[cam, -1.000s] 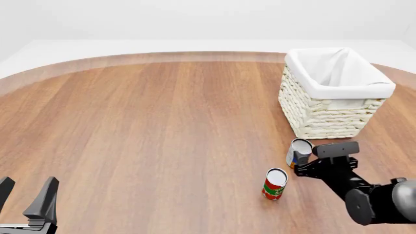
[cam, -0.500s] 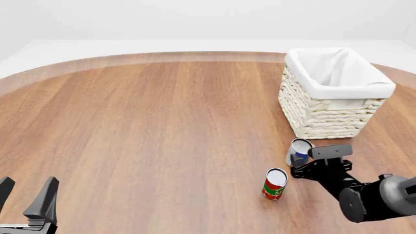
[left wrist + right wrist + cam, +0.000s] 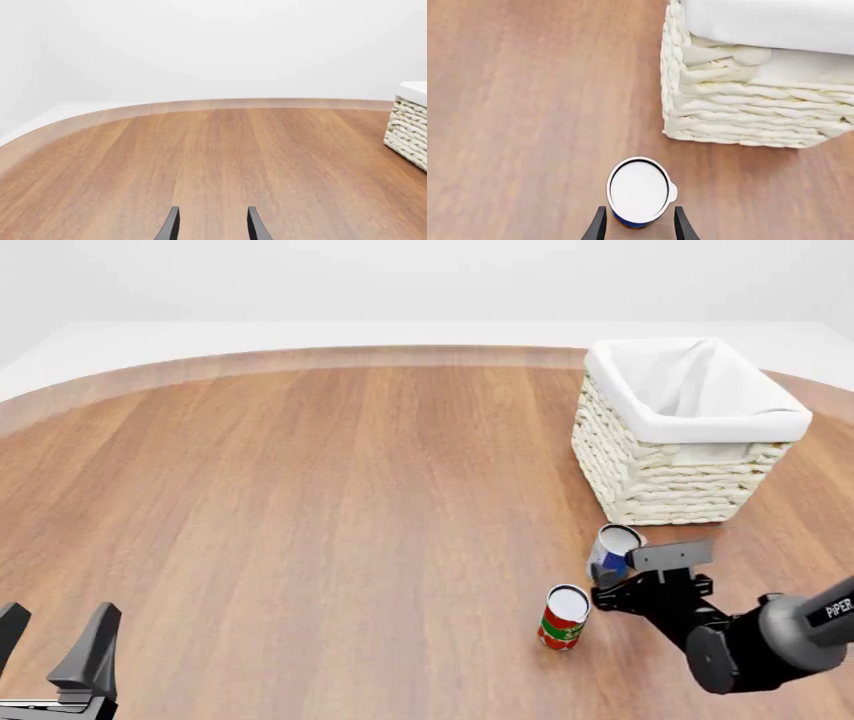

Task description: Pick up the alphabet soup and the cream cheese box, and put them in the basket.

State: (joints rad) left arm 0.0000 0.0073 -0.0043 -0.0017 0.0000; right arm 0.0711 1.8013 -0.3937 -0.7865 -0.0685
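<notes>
A: Which step is in hand?

B: The first pick, I'd say. The right tool (image 3: 635, 227) has its fingers apart with the alphabet soup (image 3: 638, 191) standing upright between the tips, seen from above in the right wrist view. I can't tell whether the fingers touch the can; nothing looks clamped yet.

A: Where does the can sit on the worktop (image 3: 334, 500)?

B: Near the front right, just in front of the basket (image 3: 685, 429), with a red and green can (image 3: 563, 617) just beside it, nearer the camera. The right arm comes in from the right edge with its tool at the soup.

A: The other arm?

B: The left tool (image 3: 56, 650) sits low at the front left corner, fingers apart and empty, well apart from everything.

A: And the cream cheese box?

B: Not visible in any view, so I can't place it.

A: What does the next move call for?

B: Likely seating the fingers further down the can's sides, closing squarely, then a lift high enough to clear the basket's cloth-lined rim. The red and green can is near, so a sideways swing could knock it.

A: Any writing?

B: "PIPER" in white on the right arm's dark link. The soup label shows blue and white, but its lettering is too small to read
</notes>
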